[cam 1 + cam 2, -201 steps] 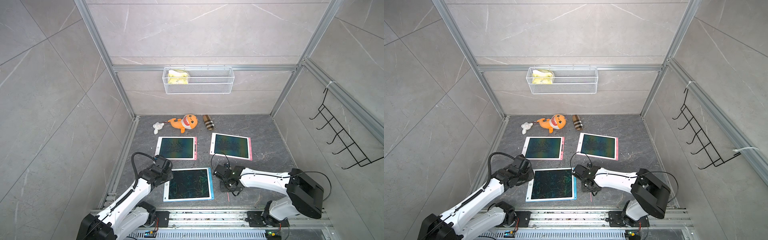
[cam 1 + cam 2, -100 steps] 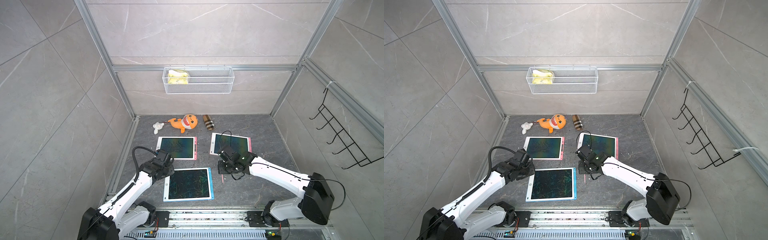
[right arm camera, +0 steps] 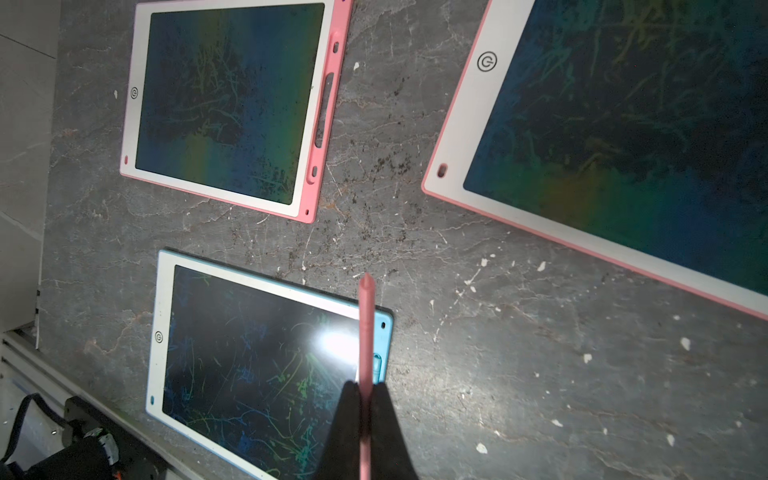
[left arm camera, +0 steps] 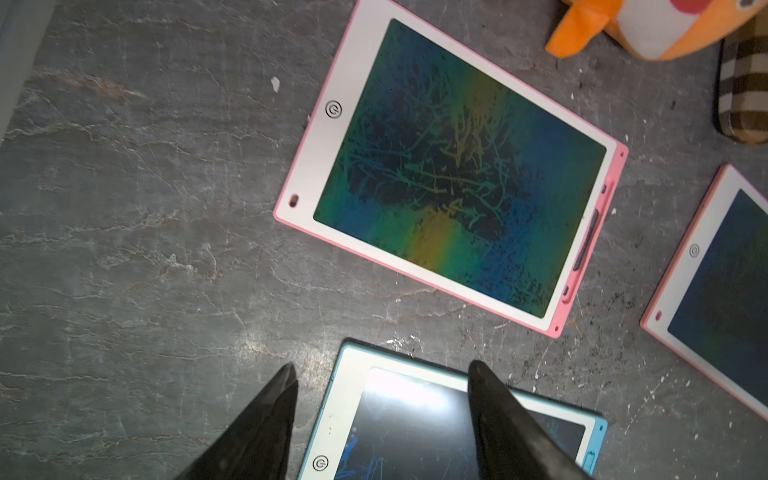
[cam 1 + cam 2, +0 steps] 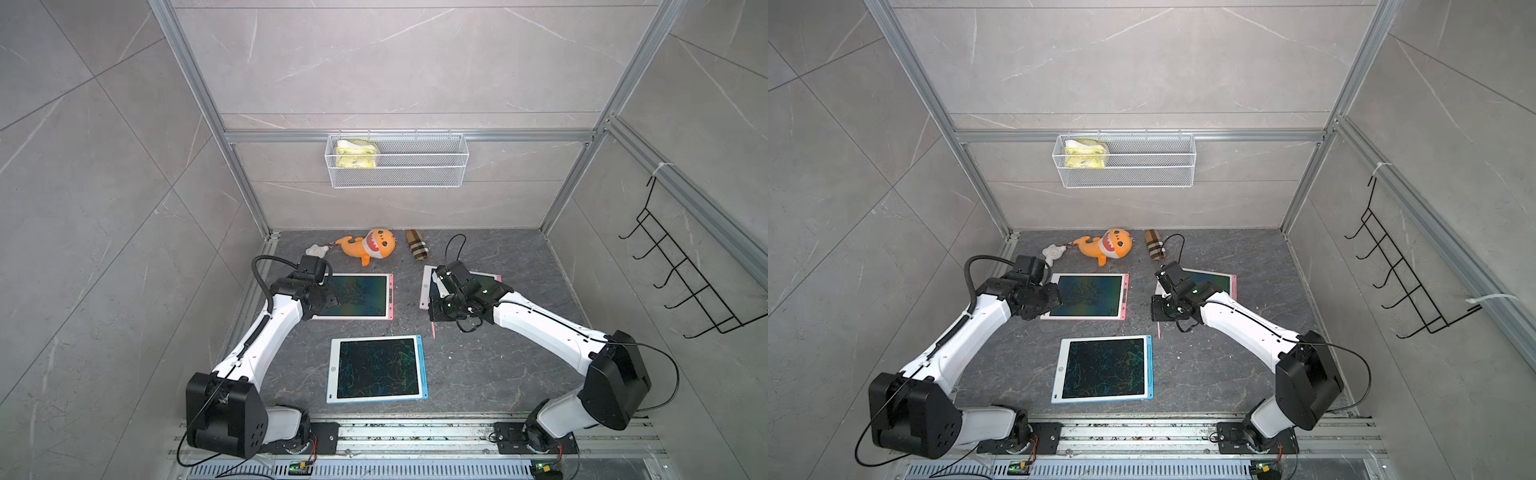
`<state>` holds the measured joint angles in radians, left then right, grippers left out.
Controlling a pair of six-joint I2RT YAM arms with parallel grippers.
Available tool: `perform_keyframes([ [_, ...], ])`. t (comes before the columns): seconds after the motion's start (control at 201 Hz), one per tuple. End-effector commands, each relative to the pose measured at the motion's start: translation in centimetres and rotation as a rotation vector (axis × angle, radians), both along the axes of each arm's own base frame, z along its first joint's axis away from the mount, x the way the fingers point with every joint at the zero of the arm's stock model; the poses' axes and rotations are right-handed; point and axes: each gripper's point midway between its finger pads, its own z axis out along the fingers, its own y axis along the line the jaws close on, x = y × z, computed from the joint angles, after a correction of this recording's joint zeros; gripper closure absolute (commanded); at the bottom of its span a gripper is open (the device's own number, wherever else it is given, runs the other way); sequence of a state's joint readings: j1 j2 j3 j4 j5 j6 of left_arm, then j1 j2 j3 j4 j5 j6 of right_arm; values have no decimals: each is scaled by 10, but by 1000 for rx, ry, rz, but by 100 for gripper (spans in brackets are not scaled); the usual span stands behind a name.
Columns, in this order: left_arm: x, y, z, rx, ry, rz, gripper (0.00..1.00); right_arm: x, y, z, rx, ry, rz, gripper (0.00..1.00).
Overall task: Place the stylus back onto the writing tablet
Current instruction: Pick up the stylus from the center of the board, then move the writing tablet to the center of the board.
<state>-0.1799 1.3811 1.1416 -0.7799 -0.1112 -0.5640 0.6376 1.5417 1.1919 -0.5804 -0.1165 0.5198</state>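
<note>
Clamping pink stylus, right tool

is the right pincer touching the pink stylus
Touching. The right wrist view shows the pink stylus clamped in the right pincer, with a black tip pressed against each side and no gap.

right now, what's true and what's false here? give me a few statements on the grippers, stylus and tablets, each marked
1. The right gripper is shut on the pink stylus. True.
2. The left gripper holds a stylus too. False: it is open and empty.
3. All three tablets have pink frames. False: the nearest tablet is blue-framed.
4. The wire basket on the back wall holds a yellow item. True.
</note>
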Motion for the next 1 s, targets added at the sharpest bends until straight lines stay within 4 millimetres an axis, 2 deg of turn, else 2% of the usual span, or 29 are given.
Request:
perform_keyframes([
  [0.0, 17, 16, -3, 6, 34, -12, 30, 14, 4, 4, 39, -16, 40, 100],
  [0.04, 25, 23, -8, 3, 46, -4, 27, 17, 4, 3, 43, -13, 49, 100],
  [0.065, 31, 27, -11, -1, 54, 1, 17, 18, 3, 2, 43, -10, 56, 100],
  [0.114, 43, 35, -17, -14, 78, 22, 11, 23, 2, 1, 44, -6, 63, 100],
  [0.239, 73, 53, -33, -46, 87, 72, 9, 31, 3, -2, 64, -8, 91, 100],
  [0.408, 121, 71, -50, -64, 62, 112, 15, 38, 11, -5, 73, -8, 150, 100],
  [0.667, 188, 61, -79, -162, 26, 103, 19, 40, 9, -21, 54, 12, 183, 100],
  [0.801, 204, 59, -98, -194, 25, 135, 27, 37, 5, -29, 57, 14, 183, 100],
  [0.991, 205, 56, -117, -215, 46, 164, 36, 36, 2, -35, 57, 16, 190, 100],
])
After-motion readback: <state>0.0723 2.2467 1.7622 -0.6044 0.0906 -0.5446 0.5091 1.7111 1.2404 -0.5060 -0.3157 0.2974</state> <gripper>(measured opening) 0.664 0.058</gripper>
